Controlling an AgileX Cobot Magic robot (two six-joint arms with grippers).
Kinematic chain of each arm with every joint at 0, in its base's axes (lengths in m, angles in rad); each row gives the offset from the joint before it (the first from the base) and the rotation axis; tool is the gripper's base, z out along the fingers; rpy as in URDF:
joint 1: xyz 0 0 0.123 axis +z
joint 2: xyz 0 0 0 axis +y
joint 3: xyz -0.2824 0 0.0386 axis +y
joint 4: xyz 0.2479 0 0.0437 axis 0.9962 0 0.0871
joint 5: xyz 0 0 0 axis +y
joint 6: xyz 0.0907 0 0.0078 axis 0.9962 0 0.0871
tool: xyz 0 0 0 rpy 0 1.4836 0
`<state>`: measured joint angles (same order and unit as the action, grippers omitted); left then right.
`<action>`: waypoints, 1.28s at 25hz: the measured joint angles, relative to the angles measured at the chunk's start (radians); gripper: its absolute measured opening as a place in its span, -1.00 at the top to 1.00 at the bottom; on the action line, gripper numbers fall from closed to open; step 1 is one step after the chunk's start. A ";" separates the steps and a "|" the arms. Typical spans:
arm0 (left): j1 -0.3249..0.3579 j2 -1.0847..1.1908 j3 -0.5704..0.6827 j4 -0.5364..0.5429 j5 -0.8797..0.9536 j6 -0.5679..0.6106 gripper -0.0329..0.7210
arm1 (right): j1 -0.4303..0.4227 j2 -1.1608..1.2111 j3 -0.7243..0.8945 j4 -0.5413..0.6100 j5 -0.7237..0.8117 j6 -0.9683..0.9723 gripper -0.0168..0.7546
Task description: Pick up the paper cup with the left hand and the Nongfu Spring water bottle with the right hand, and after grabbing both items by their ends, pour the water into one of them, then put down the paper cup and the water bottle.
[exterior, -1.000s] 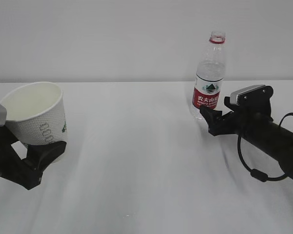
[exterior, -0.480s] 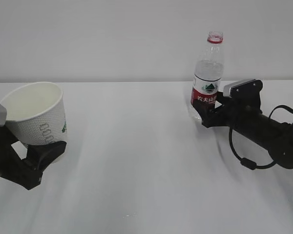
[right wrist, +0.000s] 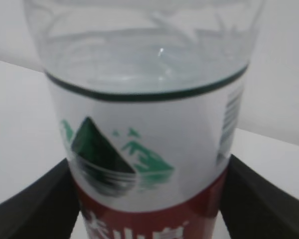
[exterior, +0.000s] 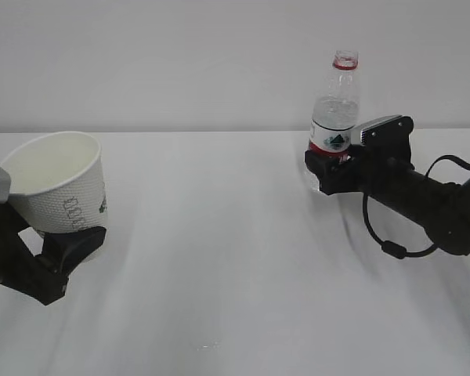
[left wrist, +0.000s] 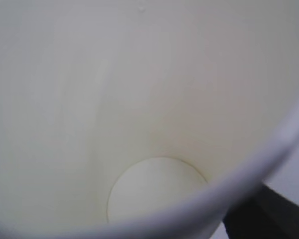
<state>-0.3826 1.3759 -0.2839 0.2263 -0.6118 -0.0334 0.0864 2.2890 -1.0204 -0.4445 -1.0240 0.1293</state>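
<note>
The white paper cup (exterior: 56,184) hangs tilted at the far left, its mouth facing up and to the left. My left gripper (exterior: 66,239) is shut on its base. In the left wrist view the cup's cream inside (left wrist: 139,99) fills the frame and looks dry; one black finger (left wrist: 271,214) shows at the lower right. The Nongfu Spring water bottle (exterior: 335,102) stands upright and capless at the back right. My right gripper (exterior: 323,168) is open around its lower part, with a black finger close on each side of the red label (right wrist: 144,219). Water (right wrist: 139,69) shows through the clear wall.
The white table (exterior: 219,258) stretches between the two arms, with a plain white wall behind it. A black cable (exterior: 388,243) loops under the right arm.
My right gripper has moved left and forward until its fingers stand on both sides of the bottle, which shifted slightly left. The left gripper and cup have stayed still.
</note>
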 joint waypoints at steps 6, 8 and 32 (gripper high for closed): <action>0.000 0.000 0.000 0.000 -0.017 0.000 -0.55 | 0.000 0.050 -0.041 -0.006 0.000 0.008 -0.62; 0.000 0.000 0.000 0.000 -0.019 0.000 -0.54 | 0.000 0.056 -0.047 -0.006 0.000 0.008 -0.62; 0.000 0.000 0.000 0.036 -0.021 0.000 -0.54 | 0.000 0.024 -0.022 -0.065 0.024 0.008 -0.40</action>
<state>-0.3826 1.3759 -0.2839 0.2628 -0.6332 -0.0334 0.0864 2.3128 -1.0419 -0.5094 -1.0002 0.1375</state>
